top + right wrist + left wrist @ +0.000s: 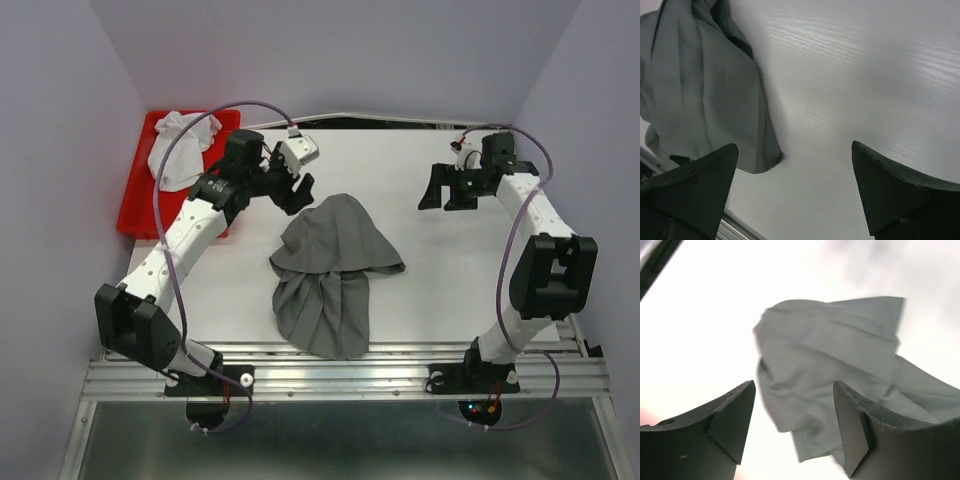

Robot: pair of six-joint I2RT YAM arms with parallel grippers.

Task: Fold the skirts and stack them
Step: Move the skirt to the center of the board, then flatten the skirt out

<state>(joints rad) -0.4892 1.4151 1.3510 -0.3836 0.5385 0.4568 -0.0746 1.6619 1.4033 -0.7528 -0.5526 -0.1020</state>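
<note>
The dark grey skirt (330, 270) lies crumpled on the white table, its upper part bunched over the lower pleats. It also shows in the left wrist view (830, 365) and in the right wrist view (705, 85). The white skirt (180, 145) lies bunched in the red tray (135, 205) at the far left. My left gripper (297, 190) is open and empty, just above and left of the grey skirt's top edge. My right gripper (445, 195) is open and empty, hovering over bare table to the right of the skirt.
The red tray sits at the table's far left corner. A metal rail (340, 375) runs along the near edge by the arm bases. Purple walls close in the left, right and back sides.
</note>
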